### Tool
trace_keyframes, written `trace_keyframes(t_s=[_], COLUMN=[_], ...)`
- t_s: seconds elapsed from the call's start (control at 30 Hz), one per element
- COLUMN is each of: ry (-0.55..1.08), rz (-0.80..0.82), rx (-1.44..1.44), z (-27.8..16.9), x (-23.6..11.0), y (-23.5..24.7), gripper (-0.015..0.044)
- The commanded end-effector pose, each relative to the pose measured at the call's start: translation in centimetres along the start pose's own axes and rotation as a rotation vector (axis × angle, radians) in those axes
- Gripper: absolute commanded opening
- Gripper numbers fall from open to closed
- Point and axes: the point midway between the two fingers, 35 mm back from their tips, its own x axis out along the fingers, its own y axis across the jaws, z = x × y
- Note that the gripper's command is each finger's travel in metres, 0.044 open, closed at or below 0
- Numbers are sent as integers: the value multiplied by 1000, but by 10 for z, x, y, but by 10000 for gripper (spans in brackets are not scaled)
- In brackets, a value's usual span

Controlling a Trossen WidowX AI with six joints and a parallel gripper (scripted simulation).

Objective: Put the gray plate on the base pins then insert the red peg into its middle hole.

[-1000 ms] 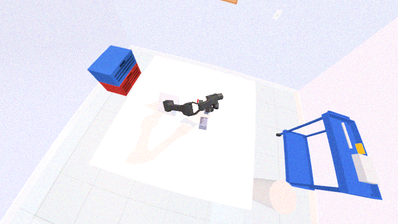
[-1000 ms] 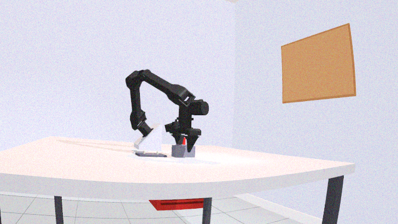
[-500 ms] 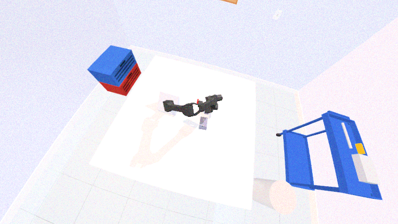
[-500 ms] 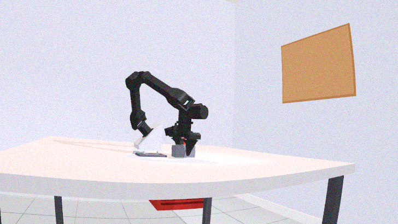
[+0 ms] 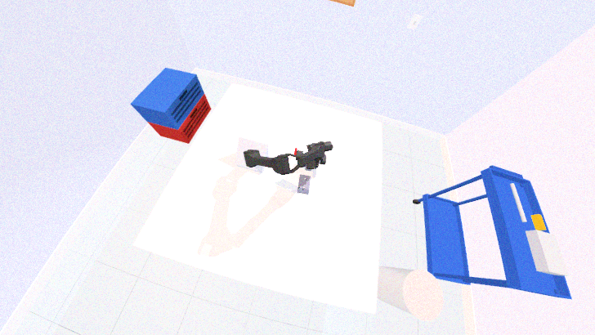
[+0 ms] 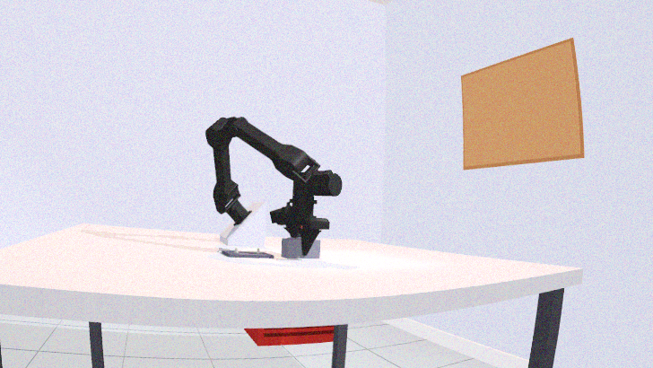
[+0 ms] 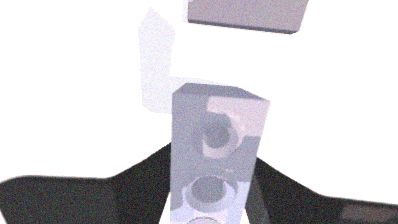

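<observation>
The gray plate (image 7: 187,130) (image 6: 292,249) (image 5: 304,184) is a long block with three round holes, and it rests on the white table. My gripper (image 7: 212,156) (image 6: 307,240) (image 5: 311,167) is down over it. Its two dark fingers press against the plate's long sides, so it is shut on the plate. The red peg (image 5: 295,150) shows as a small red tip just behind the arm's wrist. A second gray block (image 7: 245,15) lies just beyond the plate in the wrist view. A dark flat piece (image 6: 247,252) lies on the table left of the plate. I cannot make out the pins.
The arm's mount (image 6: 242,228) stands on the table (image 6: 136,274) behind the dark piece. A blue and red cabinet (image 5: 172,104) stands off the table's far left corner. A blue cart (image 5: 495,233) stands to the right. An orange board (image 6: 520,105) hangs on the wall.
</observation>
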Motion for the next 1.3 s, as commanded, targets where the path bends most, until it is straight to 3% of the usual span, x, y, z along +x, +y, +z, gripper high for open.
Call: trace_keyframes(t_s=[0.0,0.1,1.27], ry=[-5,-5,3], rz=[1,1,2], rx=[-7,-7,-9], z=[0,0,3], x=[1,1,-102], y=[0,0,4], gripper=[32,0,0])
